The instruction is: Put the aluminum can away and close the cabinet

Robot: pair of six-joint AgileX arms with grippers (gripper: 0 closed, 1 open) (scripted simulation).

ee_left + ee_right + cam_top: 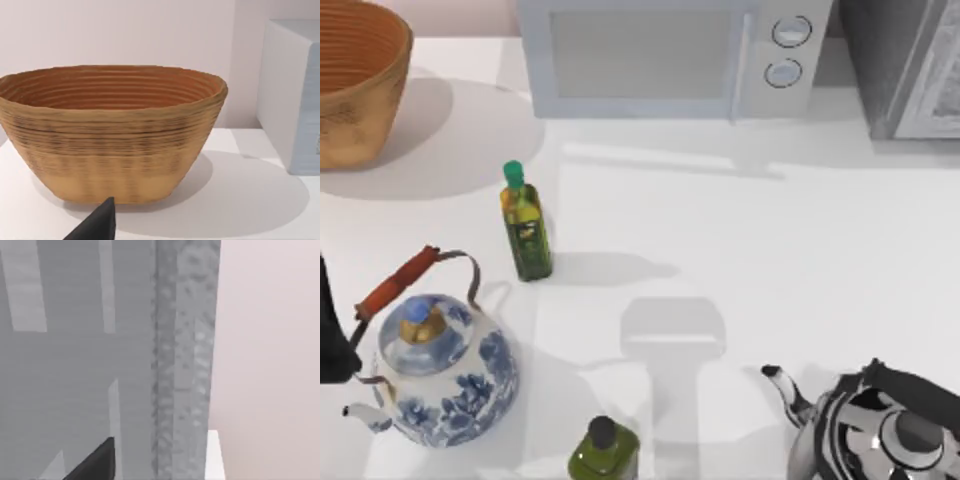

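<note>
Table [800, 250], white top, seen from above.

- Cabinet [900, 70]: far right corner of the table, cut off by the edge of view. Dark grey speckled body, with a pale grey framed door panel on the side toward the right edge. Whether the door is fully shut, I cannot tell.
- White microwave [660, 55]: along the back, just left of the cabinet, with two round knobs on its right side.
- Woven basket [355, 90]: far left corner, upright and open-topped.
- Green-capped olive oil bottle [525, 225]: standing left of centre, well apart from the rest.
- Blue-and-white teapot [440, 370]: near left, with a red-wrapped handle arched over it.
- Dark-capped green bottle [603, 452]: near edge, just right of the teapot.
- Shiny metal kettle [880, 430]: near right corner, with a black spout pointing left.

Left arm [330, 335]: a dark shape at the table's left edge, beside the teapot's handle. Its wrist view looks straight at the basket, with the microwave's side off to one edge. The left gripper [100, 222] shows as one dark tip. Wide or narrow, I cannot tell.

Right gripper [97, 460]: again one dark tip. It faces the cabinet's pale door panel [75, 365] from near, with the speckled edge beside it and the plain wall [270, 340] beyond. Its spread I cannot tell either.
</note>
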